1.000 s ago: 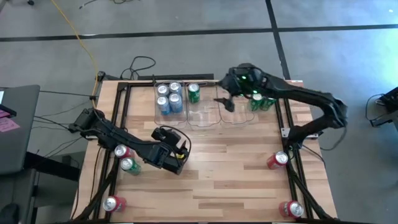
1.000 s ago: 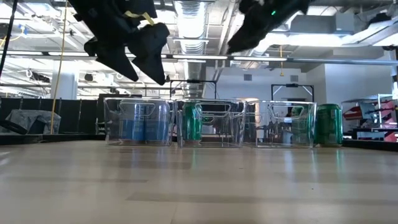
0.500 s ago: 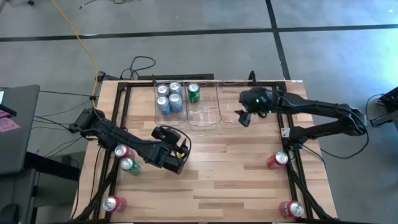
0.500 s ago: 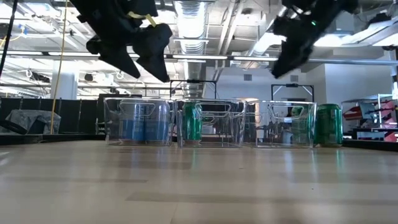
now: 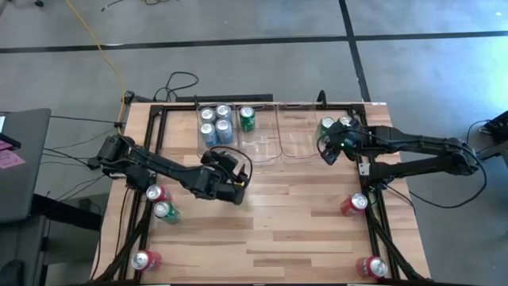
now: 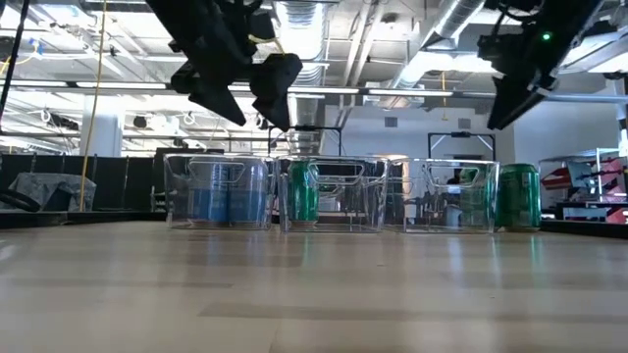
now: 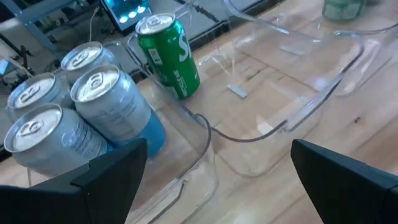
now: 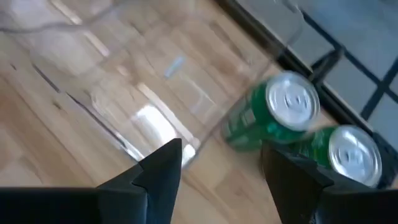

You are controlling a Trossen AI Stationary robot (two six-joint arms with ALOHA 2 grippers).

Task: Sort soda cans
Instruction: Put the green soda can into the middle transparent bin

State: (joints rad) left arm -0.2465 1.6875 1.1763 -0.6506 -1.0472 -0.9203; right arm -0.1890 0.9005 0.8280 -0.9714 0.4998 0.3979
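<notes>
The right gripper (image 5: 326,152), fingers apart and holding nothing, hangs near two green cans (image 8: 273,113) outside the clear bins (image 5: 295,141), partly hiding them from above. The left gripper (image 5: 236,184) is spread wide before the blue cans (image 7: 93,115).

Wide bare strip of the wooden table (image 5: 278,214) across the lower centre of the high view; free passage between the corner clusters

Upper centre: three clear bins (image 5: 258,135) in a row block the far edge. Leftmost bin holds four blue cans (image 5: 215,125); middle bin holds one green can (image 5: 248,118) at its upper left, rest open; rightmost bin (image 5: 298,135) open

Two green cans (image 5: 333,125) stand just right of the rightmost bin, hard against the right frame rail; right gripper (image 5: 327,152) hangs there, jaws parted, gap narrow

Left gripper (image 5: 235,181) and its arm cross centre left, below the bins

Left edge: red and green cans (image 5: 160,202). Right edge: red cans (image 5: 354,205) by the rail
</notes>
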